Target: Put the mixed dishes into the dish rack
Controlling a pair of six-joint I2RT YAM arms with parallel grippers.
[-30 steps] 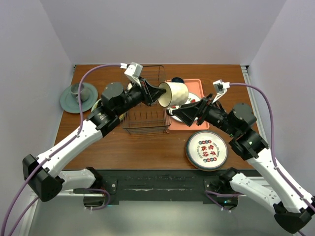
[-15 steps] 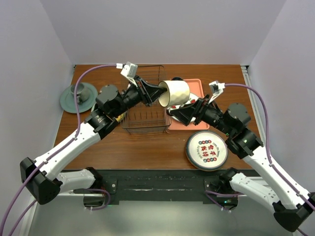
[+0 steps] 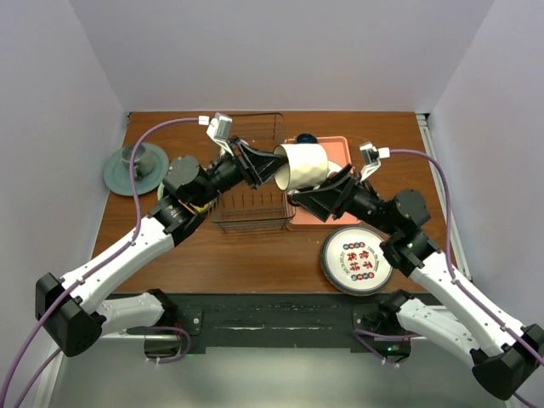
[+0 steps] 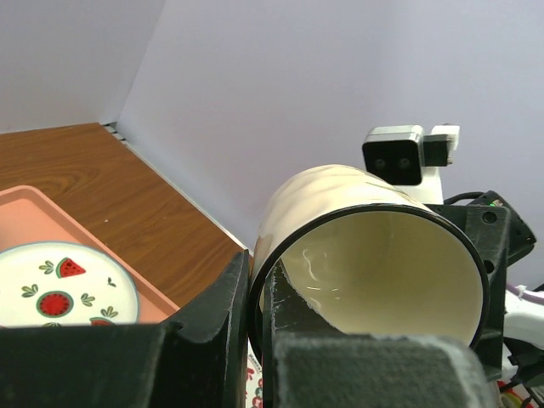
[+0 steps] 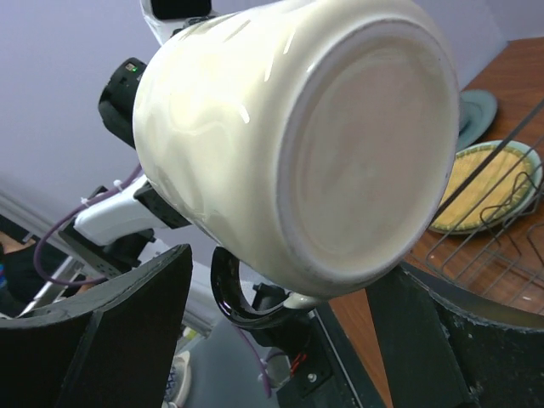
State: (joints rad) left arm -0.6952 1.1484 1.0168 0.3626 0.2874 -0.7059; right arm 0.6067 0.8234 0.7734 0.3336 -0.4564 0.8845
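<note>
Since the cream mug (image 3: 303, 166) was gripped only at its rim, one wall pinched by the left claw (image 3: 270, 161), a drop onto the table (image 3: 212, 255) was judged possible if the right claw (image 3: 321, 184) knocked it or closed off-centre. The mug was held sideways in the air, its base between the right claw's widely spread fingers (image 5: 110, 340), seemingly untouched; the dish rack (image 3: 251, 208) lay below the left claw.

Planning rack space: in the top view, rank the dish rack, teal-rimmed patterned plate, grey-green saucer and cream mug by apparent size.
1. dish rack
2. teal-rimmed patterned plate
3. grey-green saucer, only slightly smaller
4. cream mug, held aloft nearer the camera
</note>
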